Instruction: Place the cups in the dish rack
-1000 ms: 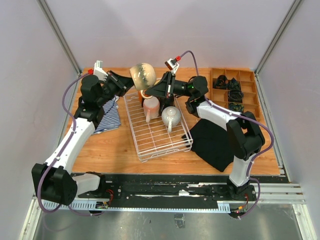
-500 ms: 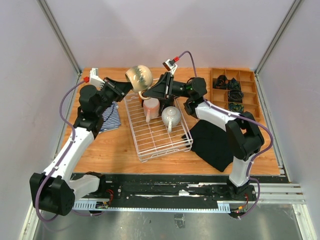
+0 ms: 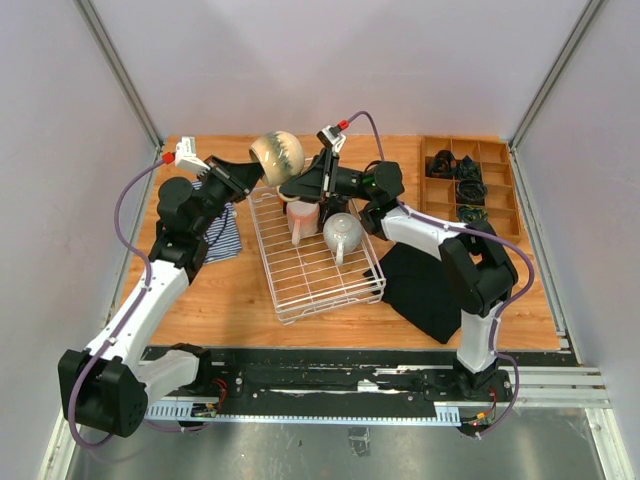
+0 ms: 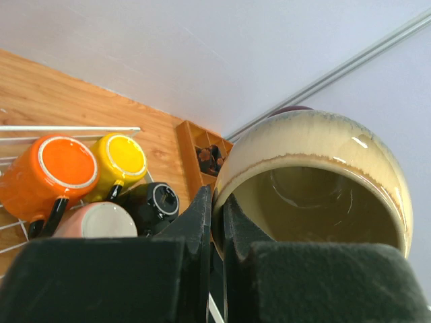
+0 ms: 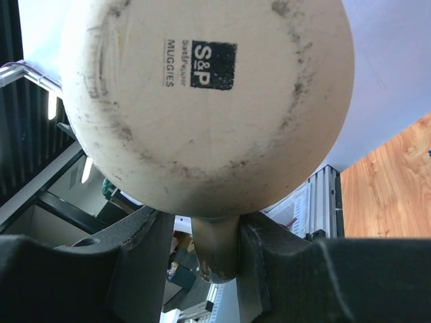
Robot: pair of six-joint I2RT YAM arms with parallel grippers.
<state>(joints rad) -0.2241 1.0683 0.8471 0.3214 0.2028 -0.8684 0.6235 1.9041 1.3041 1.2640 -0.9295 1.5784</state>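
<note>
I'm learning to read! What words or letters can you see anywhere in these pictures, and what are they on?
"S&P": white letters in a black square on the bottom of the beige mug.
"MUGGIES": small dark letters running sideways beside that square, on the same bottom.
"Salt&Pepper": small letters between the square and "MUGGIES".
No other words, numbers or signs can be read in any view.

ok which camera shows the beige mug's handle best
Right wrist: the handle hangs between its fingers, close up, under the base of the mug. Left wrist shows only the rim and inside, pinched in the left gripper. The top view shows the mug small, its handle partly showing at the right gripper.
</note>
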